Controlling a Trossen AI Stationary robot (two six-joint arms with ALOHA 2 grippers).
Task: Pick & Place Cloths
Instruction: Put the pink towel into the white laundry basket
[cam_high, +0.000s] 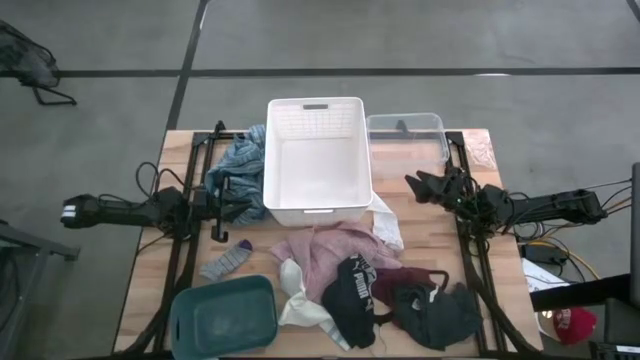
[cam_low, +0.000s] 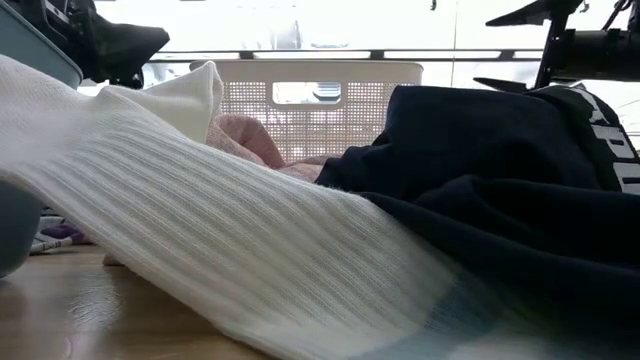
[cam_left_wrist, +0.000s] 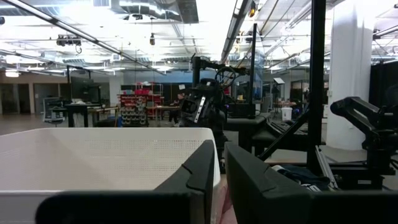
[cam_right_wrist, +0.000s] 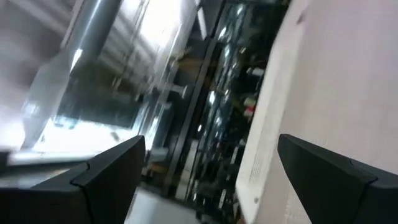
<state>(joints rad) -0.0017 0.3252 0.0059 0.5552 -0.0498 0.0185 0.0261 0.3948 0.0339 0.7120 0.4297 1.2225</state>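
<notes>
The cloths lie in a heap on the near half of the table: pink (cam_high: 335, 248), white (cam_high: 300, 300), black (cam_high: 355, 295), maroon (cam_high: 395, 285) and dark grey (cam_high: 437, 315). A grey sock (cam_high: 228, 262) lies apart to their left. A blue-grey cloth (cam_high: 240, 160) lies against the white basket's (cam_high: 318, 160) left wall. My left gripper (cam_high: 240, 207) hovers shut at the basket's near left corner, pointing right (cam_left_wrist: 221, 180). My right gripper (cam_high: 422, 186) hangs open to the right of the basket, holding nothing (cam_right_wrist: 208, 162).
A clear plastic box (cam_high: 405, 135) stands right of the basket at the far edge. A teal bin (cam_high: 222, 318) sits at the near left corner. A thin black rail (cam_high: 218, 232) lies under my left arm. In the low view, white ribbed cloth (cam_low: 200, 220) and the black garment (cam_low: 500, 200) fill the foreground.
</notes>
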